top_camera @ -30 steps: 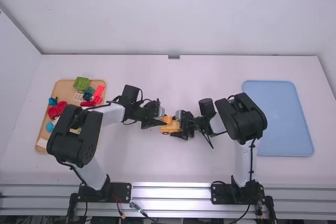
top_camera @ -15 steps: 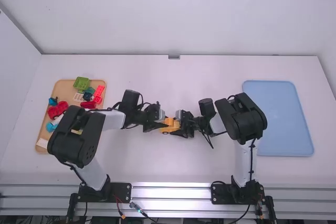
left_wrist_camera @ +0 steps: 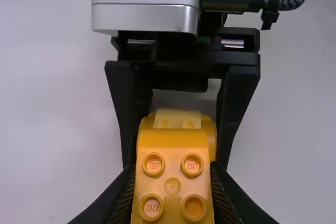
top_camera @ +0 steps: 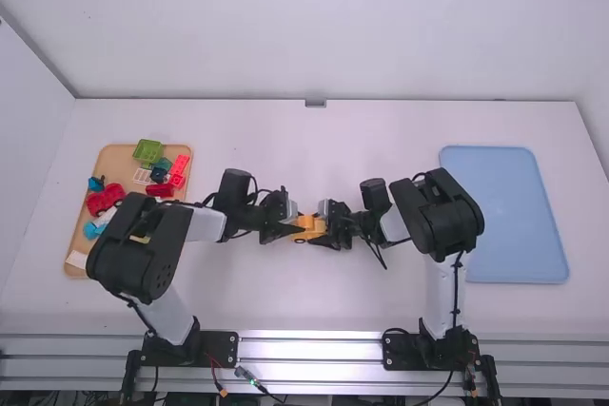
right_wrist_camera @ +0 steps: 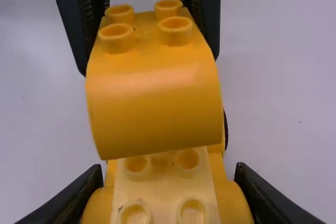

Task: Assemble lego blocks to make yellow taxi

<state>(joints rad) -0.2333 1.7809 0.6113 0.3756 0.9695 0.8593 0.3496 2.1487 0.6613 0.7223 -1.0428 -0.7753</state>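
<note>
In the high view my left gripper [top_camera: 294, 226] and my right gripper [top_camera: 327, 232] face each other at a small orange-yellow car [top_camera: 312, 233] mid-table. The left wrist view has my left gripper [left_wrist_camera: 172, 177] shut on the sides of a curved orange block [left_wrist_camera: 172, 142] with four studs on top. My right gripper [right_wrist_camera: 167, 184] is shut on the wheeled car base [right_wrist_camera: 163, 174], at its studded end. The curved block [right_wrist_camera: 152, 103] sits over the base's other part, slightly tilted against it; whether it is fully seated I cannot tell.
A wooden tray [top_camera: 78, 256] at the left holds green, red, teal and white pieces, partly under the left arm. A blue tray [top_camera: 514, 216] lies at the right, beside the right arm.
The left gripper and curved block have shifted slightly right and toward the arm bases, lining up more closely with the car base. The right arm has stayed still.
</note>
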